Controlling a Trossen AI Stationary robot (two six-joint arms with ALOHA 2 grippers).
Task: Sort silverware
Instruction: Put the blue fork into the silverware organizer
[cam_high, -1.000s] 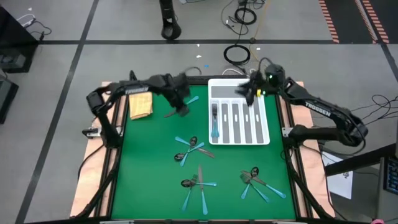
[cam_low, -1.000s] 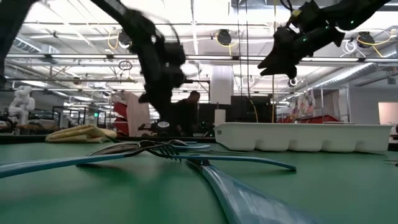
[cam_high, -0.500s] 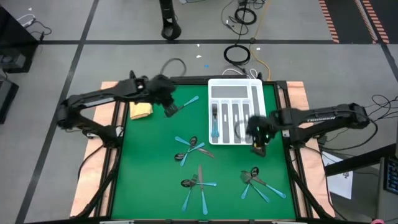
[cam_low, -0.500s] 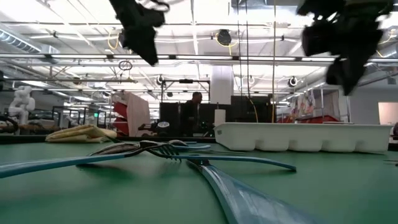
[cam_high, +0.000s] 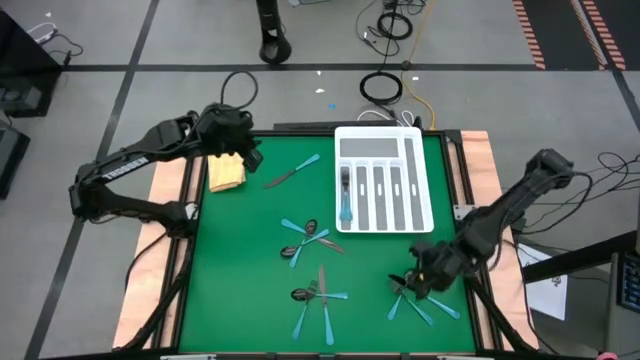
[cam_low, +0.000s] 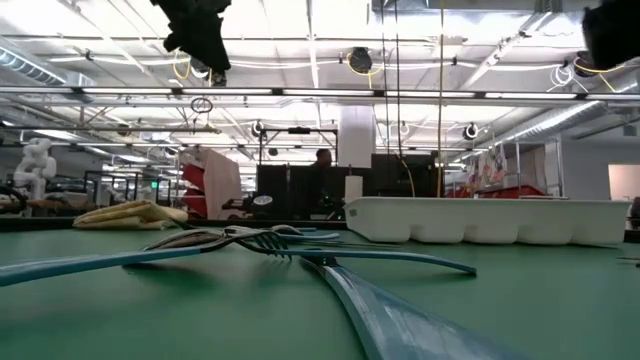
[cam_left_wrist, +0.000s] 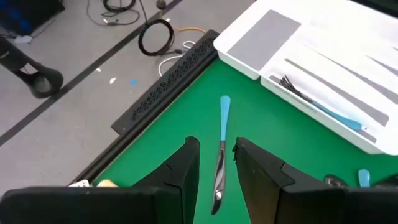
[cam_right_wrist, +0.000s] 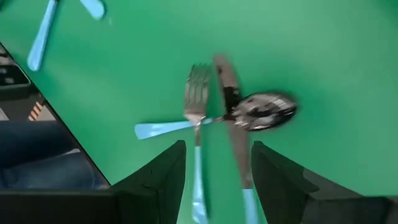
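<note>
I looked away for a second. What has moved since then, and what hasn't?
The right gripper swung from over the white tray down to the pile of silverware at the table's near right, fingers open. The left gripper drew back toward the yellow cloth. All cutlery lies unchanged.

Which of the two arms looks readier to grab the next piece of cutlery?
Probably the right. Its gripper hangs open right over a crossed fork, knife and spoon. The left gripper, also open, sits back by the table's far corner, a lone knife lying ahead of it.
</note>
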